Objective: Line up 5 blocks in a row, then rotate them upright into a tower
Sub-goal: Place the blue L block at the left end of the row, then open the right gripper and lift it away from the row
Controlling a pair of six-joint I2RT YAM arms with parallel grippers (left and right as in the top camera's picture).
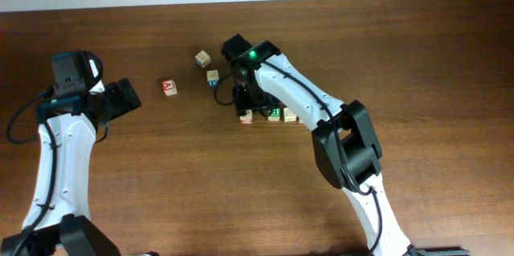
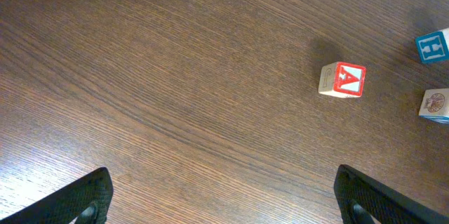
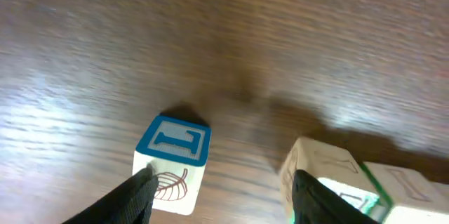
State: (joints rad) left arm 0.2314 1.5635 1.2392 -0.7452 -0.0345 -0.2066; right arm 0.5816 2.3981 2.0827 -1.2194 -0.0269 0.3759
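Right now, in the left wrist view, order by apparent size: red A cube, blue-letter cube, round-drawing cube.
1. red A cube, whole in frame, looks largest.
2. blue-letter cube and round-drawing cube: both cut by the right edge, shown parts alike, so I cannot rank them.

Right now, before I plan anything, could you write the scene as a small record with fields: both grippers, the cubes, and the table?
left gripper: open, empty, above bare wood
right gripper: open, the blue-topped cube between its jaws, low beside the cubes
red "A" cube: stands alone, ahead of the left gripper
blue-topped cube: leaf drawing on its side, close to one finger of the right gripper
row of blocks: side by side, partly hidden under the right arm; number cannot be told
table: dark brown wood
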